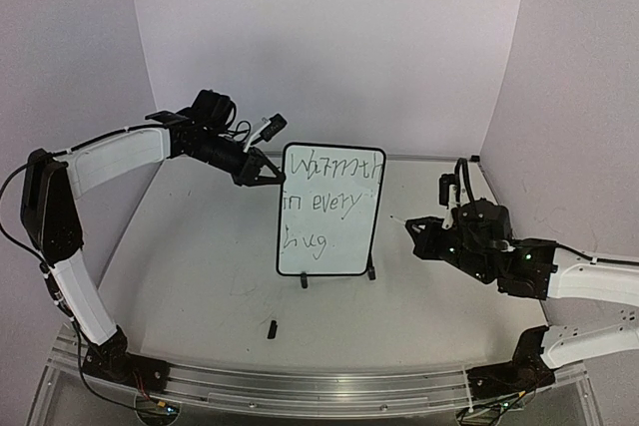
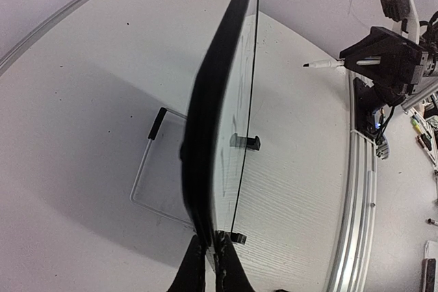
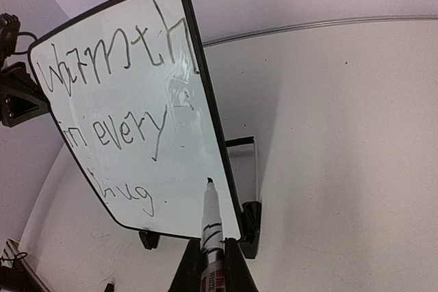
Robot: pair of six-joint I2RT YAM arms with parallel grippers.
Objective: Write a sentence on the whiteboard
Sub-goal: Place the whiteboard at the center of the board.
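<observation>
The whiteboard (image 1: pixel 344 236) stands upright on two black feet at the table's middle. The sentence (image 1: pixel 324 202) reads "Warmth in every hug" in three lines. My left gripper (image 1: pixel 272 175) is shut on the board's upper left edge. In the left wrist view the board (image 2: pixel 205 135) runs edge-on out of the pinching fingers (image 2: pixel 212 241). My right gripper (image 1: pixel 417 231) is to the right of the board, shut on a white marker (image 3: pixel 211 220). The marker's tip points at the board (image 3: pixel 137 121) without touching it. The lettering (image 3: pixel 113 128) is plain there. The marker also shows in the left wrist view (image 2: pixel 328 63).
A small black cap (image 1: pixel 272 328) lies on the table in front of the board. An aluminium rail (image 1: pixel 300 381) runs along the near edge. Pale walls close the back and both sides.
</observation>
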